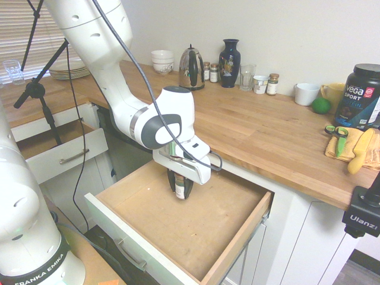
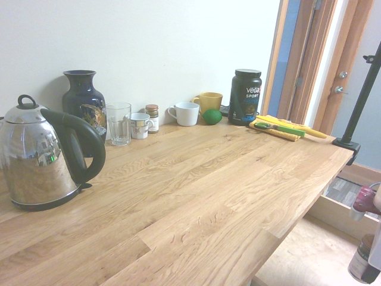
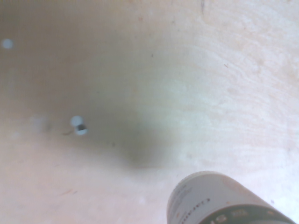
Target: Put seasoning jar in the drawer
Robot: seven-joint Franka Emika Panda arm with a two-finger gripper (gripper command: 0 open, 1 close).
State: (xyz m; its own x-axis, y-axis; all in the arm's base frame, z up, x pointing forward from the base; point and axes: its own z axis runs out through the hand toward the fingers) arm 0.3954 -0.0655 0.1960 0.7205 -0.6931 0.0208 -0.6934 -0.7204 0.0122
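We saw the wooden surface (image 1: 255, 127) running along the wall, and below its front edge the big drawer (image 1: 148, 222) stood pulled wide open, its light-brown bottom bare. A smaller drawer (image 1: 65, 155) beside the big drawer was also open. On the surface well behind the drawer stood a kettle (image 1: 192, 68), a dark vase (image 1: 229, 63) and a black tub (image 1: 359, 95).

The white arm (image 1: 119, 77) reached down over the drawer with the gripper (image 1: 180, 189) pointing straight down inside it. The gripper was closed on the seasoning jar (image 1: 180, 190), which hung upright in its grasp, near the drawer's middle. From the first exterior view we could not tell whether the jar's base touched the drawer bottom or hung just above it; in the wrist view the jar (image 3: 219, 200) showed above a soft shadow on the wood.

We judged the placing step to be in hand. The next move called for setting the jar on the wood, opening the gripper, then lifting straight up so the jar stayed standing.
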